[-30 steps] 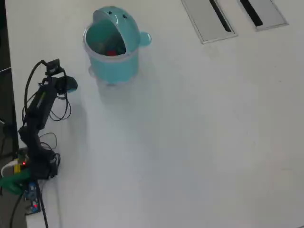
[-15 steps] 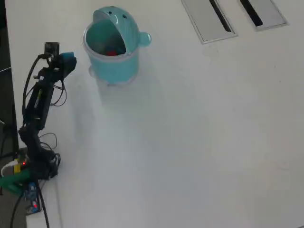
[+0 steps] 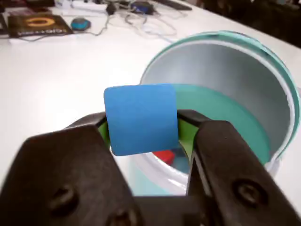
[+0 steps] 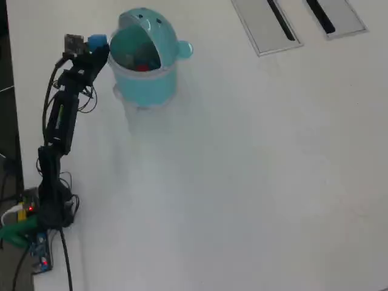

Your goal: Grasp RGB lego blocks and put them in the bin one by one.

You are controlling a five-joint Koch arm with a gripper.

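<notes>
My gripper [image 3: 141,129] is shut on the blue lego block [image 3: 140,117], pinched between green-padded jaws just outside the bin's rim. The light teal bin [image 3: 263,70] stands right behind it with its lid swung open. A red block [image 3: 165,155] lies inside the bin, seen below the blue one. In the overhead view the gripper [image 4: 97,48] holds the blue block [image 4: 97,41] at the bin's [image 4: 148,85] left side, and the red block [image 4: 143,67] shows inside. The yellow-green block is not in view.
Two flat grey panels with black slots [image 4: 267,27] lie at the top right of the overhead view. Cables, a dark booklet [image 3: 40,24] and a small teal item [image 3: 80,22] lie at the table's far edge in the wrist view.
</notes>
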